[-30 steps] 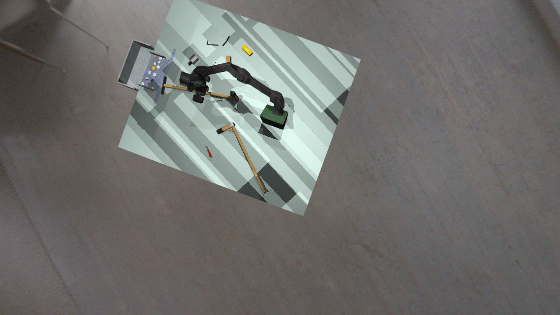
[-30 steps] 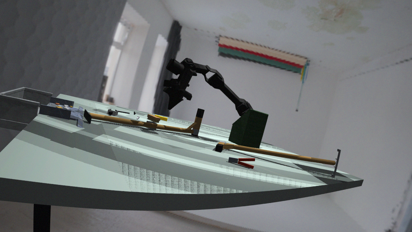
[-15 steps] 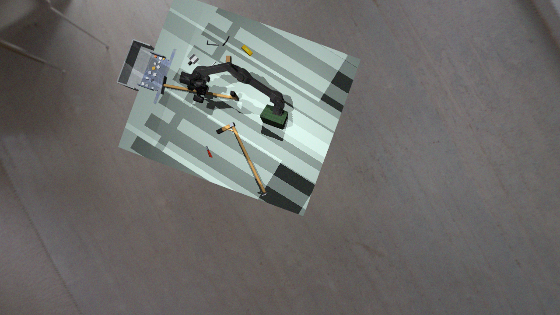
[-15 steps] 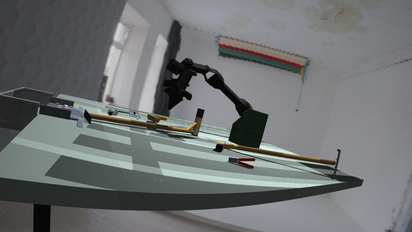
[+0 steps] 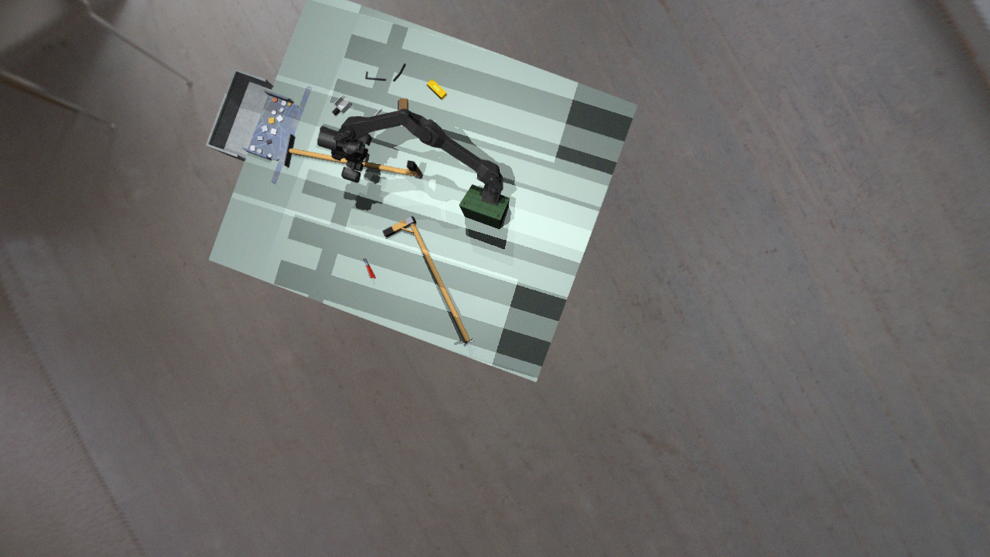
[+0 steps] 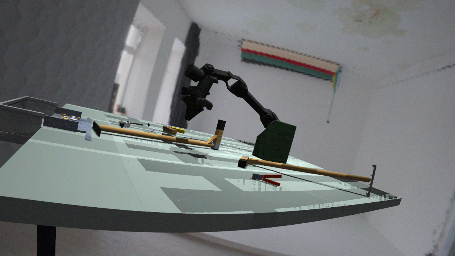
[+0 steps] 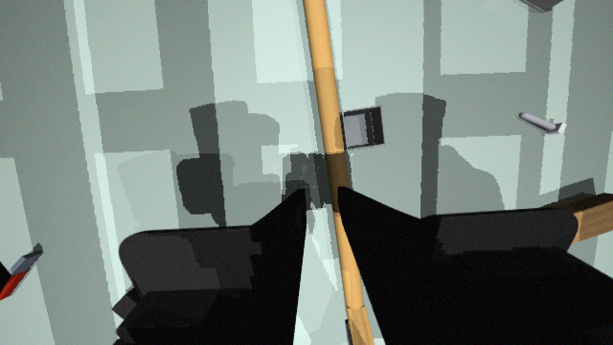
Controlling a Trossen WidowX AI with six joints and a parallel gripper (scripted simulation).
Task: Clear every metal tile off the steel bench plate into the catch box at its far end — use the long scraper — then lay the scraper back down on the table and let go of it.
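The long scraper (image 5: 315, 154) (image 6: 127, 131) (image 7: 318, 34) lies on the table, its black blade at the near end of the steel bench plate (image 5: 282, 144) (image 6: 84, 124) and its upright grip toward the arm's base. My gripper (image 5: 351, 158) (image 6: 188, 118) (image 7: 321, 195) is slightly open and empty, high above the scraper's handle; in the wrist view the handle shows through the gap between the fingers. Several white, orange and dark tiles (image 5: 270, 120) (image 6: 73, 116) are spread on the plate. The catch box (image 5: 224, 111) (image 6: 20, 117) is at the plate's far end; no tile shows in its visible part.
A rake (image 5: 435, 270) (image 6: 295, 167) and red-handled pliers (image 5: 370, 270) (image 6: 272, 175) lie to one side. A yellow block (image 5: 436, 89), a wooden block (image 5: 402, 104) (image 7: 596, 218) and a grey part (image 5: 343, 104) lie on the other. A small square part (image 7: 356, 129) is beside the scraper handle.
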